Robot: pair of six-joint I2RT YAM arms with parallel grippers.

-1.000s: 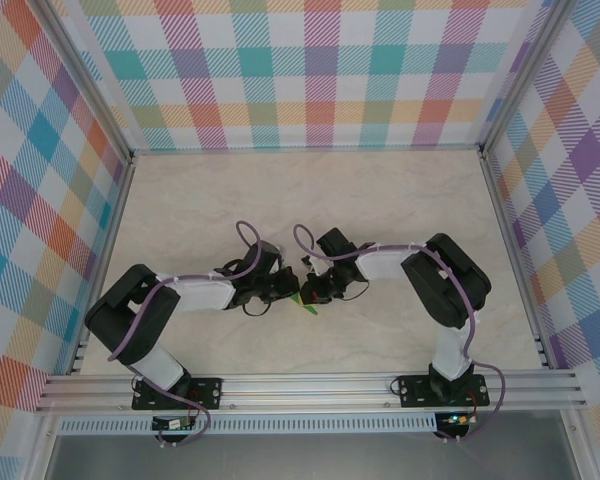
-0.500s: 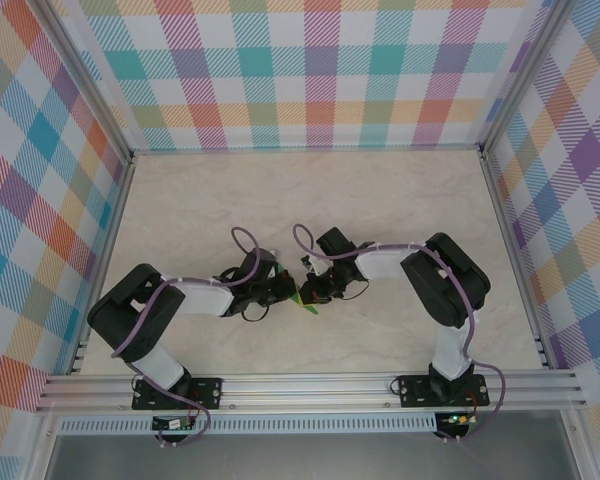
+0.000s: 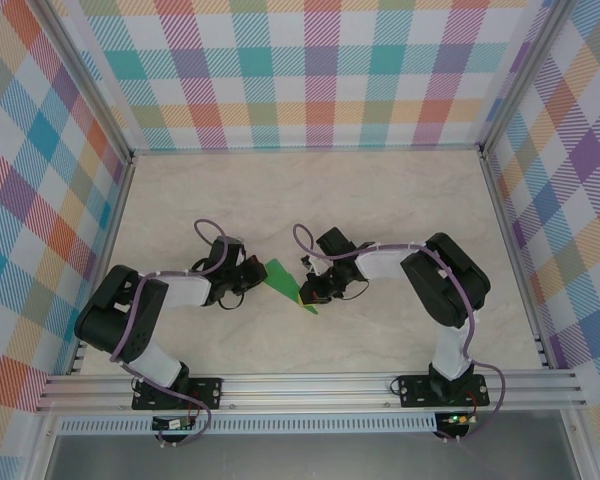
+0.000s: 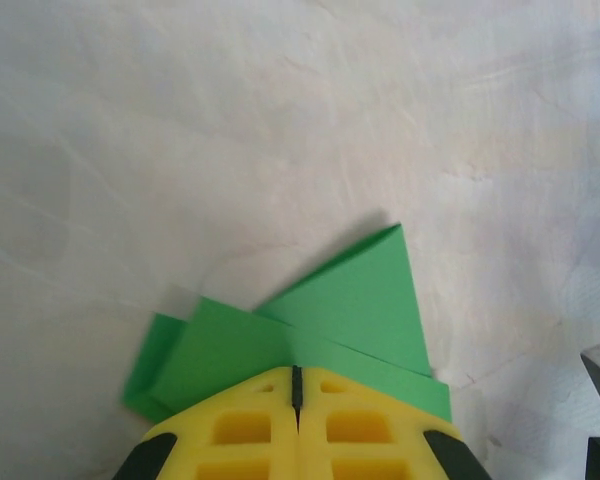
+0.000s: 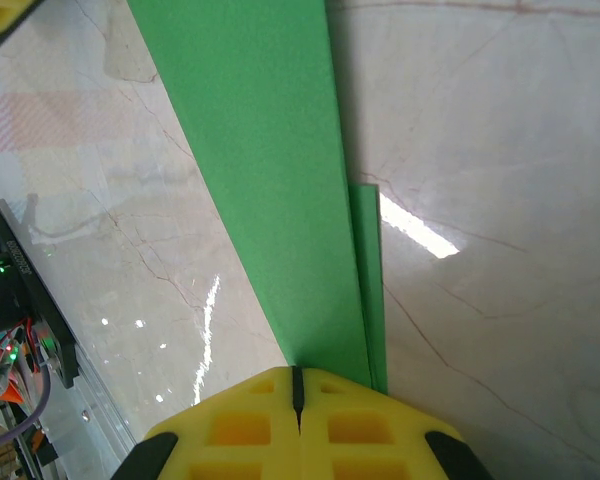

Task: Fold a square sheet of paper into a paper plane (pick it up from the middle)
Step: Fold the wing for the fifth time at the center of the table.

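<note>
Left claw (image 4: 297, 372) and right claw (image 5: 297, 374), each with its yellow fingers pressed together. The folded green paper (image 3: 283, 282) lies flat on the counter (image 3: 400, 200) between them, one end under each claw's tips; whether either pinches it cannot be told.

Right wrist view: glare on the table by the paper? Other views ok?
Right wrist: yes, bright glare streaks on the table either side of the green paper. Left wrist: soft light, no glare, faint shadow along the paper's upper edge. Top external: even, sharp, no hot spots.
</note>
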